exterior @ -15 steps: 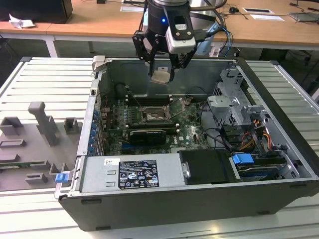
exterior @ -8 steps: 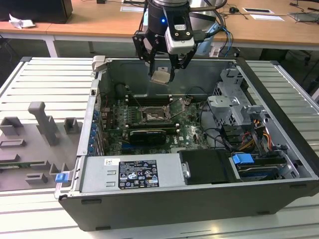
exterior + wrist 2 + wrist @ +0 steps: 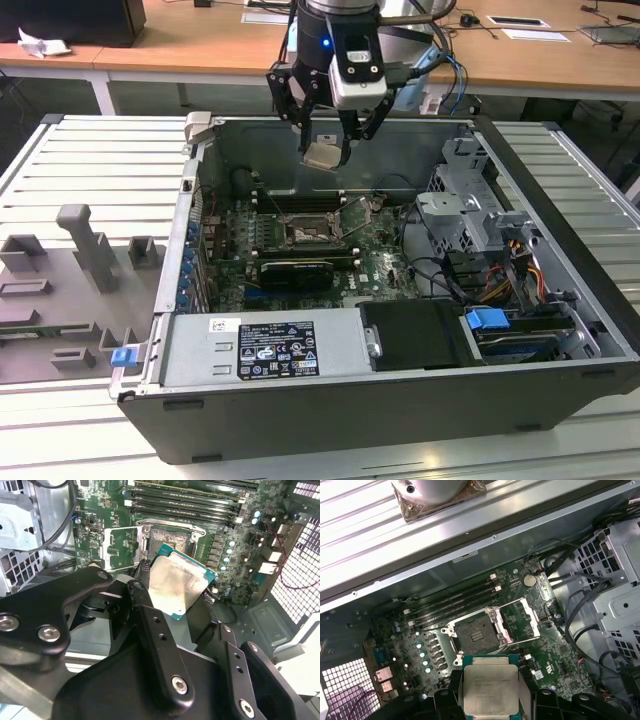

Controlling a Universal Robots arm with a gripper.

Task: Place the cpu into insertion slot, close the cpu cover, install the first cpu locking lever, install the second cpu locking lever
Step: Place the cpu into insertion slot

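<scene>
In the exterior view, the black multi-link gripper (image 3: 323, 148) hangs over the open dark-grey metal computer case (image 3: 560, 300). It is clenched on the small flat square cpu (image 3: 322, 156) with its pale silver-beige face. The chip is in the air, tilted, well above the green circuit board (image 3: 385, 265). The square dark insertion slot (image 3: 305, 233) with its silvery rim lies below it, nearer the camera. The thin silvery hinged cpu cover (image 3: 352, 213) stands raised just on the exterior view's right of the socket. A long black expansion card (image 3: 295, 270) lies just on the near side.

In the second wrist view, the cpu (image 3: 177, 587) is pinched by opposite edges between the black fingers (image 3: 150, 615). A teal edge shows around its metal lid. Beyond it the insertion slot (image 3: 167, 537) is bare, and the cpu cover (image 3: 117, 547) is folded back beside it. The long narrow dark memory slots (image 3: 185, 505) lie farther off.

In the first wrist view, the cpu (image 3: 490, 690) sits apart from the insertion slot (image 3: 477, 635), not yet over it. The cpu cover (image 3: 522, 617) is open alongside.

The main risk, as I judge it, is the tilt. A chip that meets the socket corner-first could bend the contacts or jam on the rim. A grip on thin edges could also slip. The wide fingers may strike the raised cover if the approach drifts towards it. A wrongly turned chip would not seat.
</scene>
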